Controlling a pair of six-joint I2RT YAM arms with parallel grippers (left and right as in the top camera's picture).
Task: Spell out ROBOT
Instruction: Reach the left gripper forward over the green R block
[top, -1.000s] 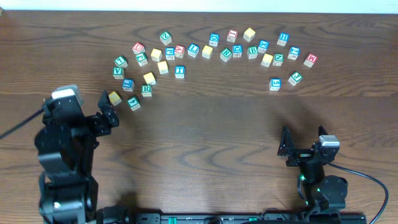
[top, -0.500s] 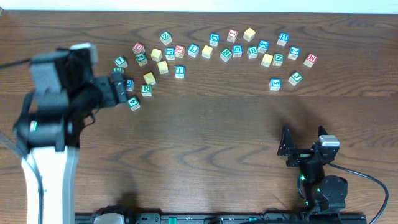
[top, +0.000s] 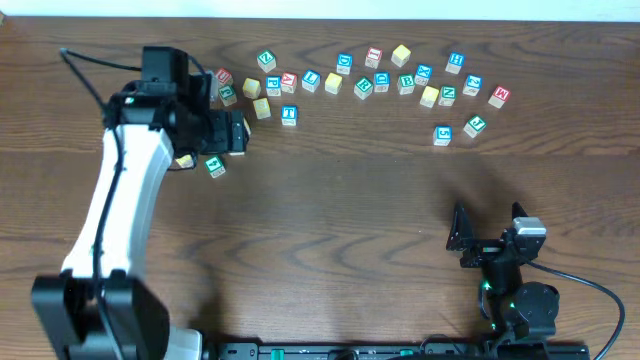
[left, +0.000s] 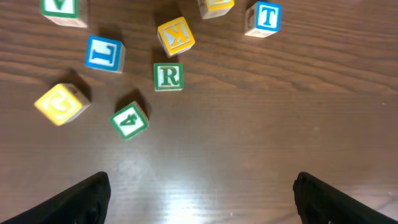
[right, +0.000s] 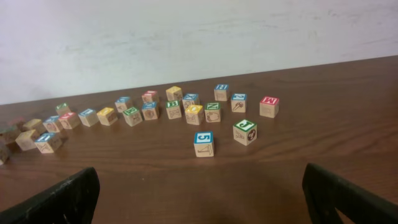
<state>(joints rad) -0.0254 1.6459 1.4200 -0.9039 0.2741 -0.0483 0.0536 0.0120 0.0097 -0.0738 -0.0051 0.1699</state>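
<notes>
- Dark wooden tabletop is strewn with letter cubes.
- Left pincer is held apart, empty; green R cube lies just ahead.
- Right pincer is spread apart, empty.

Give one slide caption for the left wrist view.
Open left claw above the table, green R cube just ahead.

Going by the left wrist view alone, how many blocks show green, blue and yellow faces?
Green: 3, the R cube, 4 cube, cut-off top-left cube
Blue: 2, the left blue cube, T cube
Yellow: 3, the K cube, G cube, cut-off top cube
Total: 8
</notes>
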